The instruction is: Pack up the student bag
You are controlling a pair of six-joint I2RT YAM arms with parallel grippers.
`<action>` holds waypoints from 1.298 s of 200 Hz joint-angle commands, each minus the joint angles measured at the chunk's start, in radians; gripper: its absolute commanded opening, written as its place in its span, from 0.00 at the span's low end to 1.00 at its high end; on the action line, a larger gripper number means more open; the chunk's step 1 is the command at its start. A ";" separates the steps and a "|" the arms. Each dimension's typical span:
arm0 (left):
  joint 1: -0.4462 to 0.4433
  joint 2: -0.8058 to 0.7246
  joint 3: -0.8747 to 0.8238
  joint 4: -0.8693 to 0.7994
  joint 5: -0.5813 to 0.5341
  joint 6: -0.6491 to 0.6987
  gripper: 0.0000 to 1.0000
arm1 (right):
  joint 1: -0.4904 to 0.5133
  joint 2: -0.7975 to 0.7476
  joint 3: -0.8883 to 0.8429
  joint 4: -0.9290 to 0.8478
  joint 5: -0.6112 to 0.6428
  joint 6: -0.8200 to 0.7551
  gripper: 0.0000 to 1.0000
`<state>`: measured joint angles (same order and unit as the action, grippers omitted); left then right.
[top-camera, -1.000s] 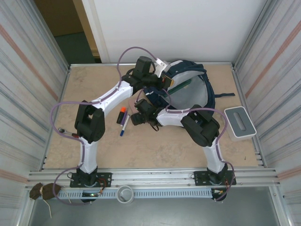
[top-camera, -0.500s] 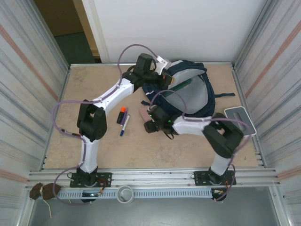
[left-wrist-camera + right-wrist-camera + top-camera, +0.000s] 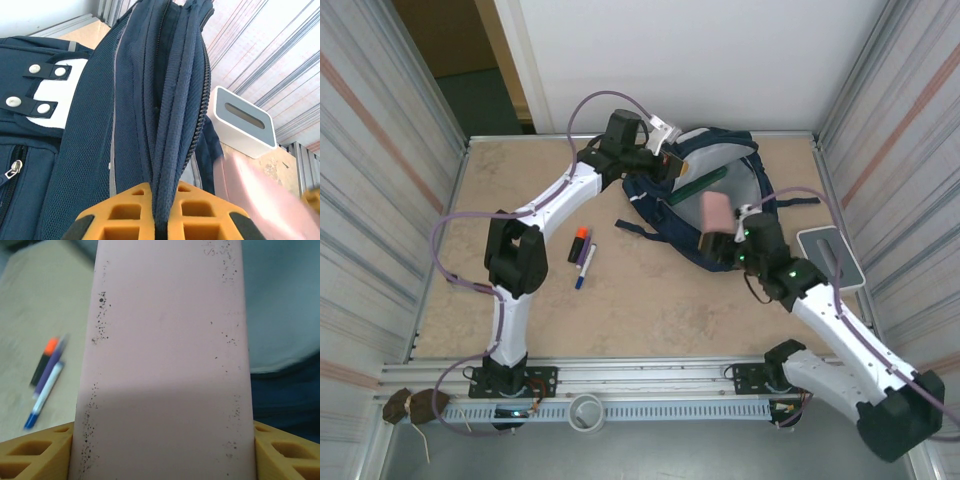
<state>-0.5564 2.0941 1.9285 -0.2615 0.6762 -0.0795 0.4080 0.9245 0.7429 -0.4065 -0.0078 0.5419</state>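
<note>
From above, the student bag [image 3: 660, 205] lies at the far middle of the bench [image 3: 520, 180], its mouth gaping and pale lining showing. The left pincer [image 3: 667, 166] is closed on the bag's upper edge, apparently to lift it so the opening stays wide. The right pincer [image 3: 718, 238] hangs over the near rim of that mouth, clamped across a pink block [image 3: 717, 212] standing upright above it, seemingly ready to go in. A flat green item [image 3: 698, 186] already lies inside. An orange highlighter [image 3: 580, 243] and a blue-tipped pen [image 3: 585, 266] lie together on the bench left of the bag, well apart from both pincers. A grey-topped white box [image 3: 830, 262] sits just right of the bag, near the right arm's path.

The left wrist view shows orange fingers [image 3: 125, 212] pinching folded navy fabric and zip tight between them. The pink block is a blur at lower right.

The right wrist view shows the speckled block wedged between the fingers, jaws held apart only by its width. The lining lies behind it, nothing barring the way.
</note>
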 commanded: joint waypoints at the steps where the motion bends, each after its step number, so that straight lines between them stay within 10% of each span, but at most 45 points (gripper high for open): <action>1: -0.005 -0.030 0.011 0.076 0.065 -0.003 0.00 | -0.139 0.134 0.062 0.001 -0.101 0.078 0.40; 53: -0.029 -0.025 0.007 0.079 0.103 0.002 0.00 | -0.225 0.621 0.285 0.227 -0.037 0.163 0.40; 88: -0.039 -0.023 0.004 0.076 0.106 0.007 0.00 | -0.203 0.868 0.433 0.248 -0.051 0.207 0.68; 145: -0.040 -0.020 -0.008 0.077 0.102 0.011 0.00 | -0.213 0.787 0.297 0.373 -0.112 0.198 0.79; 198: -0.040 -0.034 -0.036 0.083 0.100 0.013 0.00 | -0.176 0.861 0.341 0.524 -0.370 0.109 0.59; 259: -0.038 -0.110 -0.144 0.066 0.063 0.049 0.00 | -0.243 0.527 0.121 0.392 -0.331 0.001 0.77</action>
<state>-0.5850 2.0750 1.8339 -0.2173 0.7143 -0.0647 0.1947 1.6142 0.9115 0.0738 -0.3660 0.6254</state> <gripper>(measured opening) 0.094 0.761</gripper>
